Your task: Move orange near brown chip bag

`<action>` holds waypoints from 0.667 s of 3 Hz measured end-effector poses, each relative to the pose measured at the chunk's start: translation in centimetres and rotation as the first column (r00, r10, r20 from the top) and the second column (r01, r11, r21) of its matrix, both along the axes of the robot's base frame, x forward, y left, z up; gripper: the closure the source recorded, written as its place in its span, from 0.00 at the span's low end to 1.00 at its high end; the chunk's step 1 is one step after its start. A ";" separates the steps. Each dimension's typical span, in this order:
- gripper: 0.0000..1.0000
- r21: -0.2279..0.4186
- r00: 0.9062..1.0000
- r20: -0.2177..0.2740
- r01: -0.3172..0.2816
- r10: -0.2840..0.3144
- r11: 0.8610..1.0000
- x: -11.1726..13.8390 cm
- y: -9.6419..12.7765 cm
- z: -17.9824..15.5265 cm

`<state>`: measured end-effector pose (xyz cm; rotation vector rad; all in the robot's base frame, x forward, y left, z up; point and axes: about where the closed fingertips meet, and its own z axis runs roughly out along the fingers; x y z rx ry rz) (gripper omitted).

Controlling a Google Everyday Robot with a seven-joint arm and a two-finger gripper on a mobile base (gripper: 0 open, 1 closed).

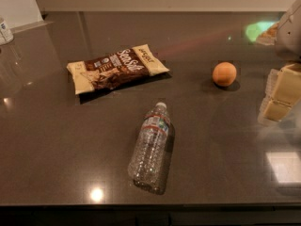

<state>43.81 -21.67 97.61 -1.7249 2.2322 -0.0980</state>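
Observation:
The orange (224,74) is a small round fruit lying on the dark countertop, right of centre. The brown chip bag (117,68) lies flat at the upper left of centre, dark brown with cream ends and white lettering. The two are well apart, with bare counter between them. My gripper (278,97) is at the right edge of the view, to the right of the orange and a little nearer the front. It is not touching the orange and holds nothing.
A clear plastic water bottle (150,146) lies on its side in front of the bag and orange, cap pointing away. A small container (5,31) stands at the far left. The countertop's front edge (141,205) runs along the bottom.

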 end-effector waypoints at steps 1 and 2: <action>0.00 -0.004 1.000 0.011 0.006 -0.006 1.000 0.3 0.0 0.1; 0.00 0.019 0.999 0.015 0.037 -0.037 0.999 2.3 0.2 -0.6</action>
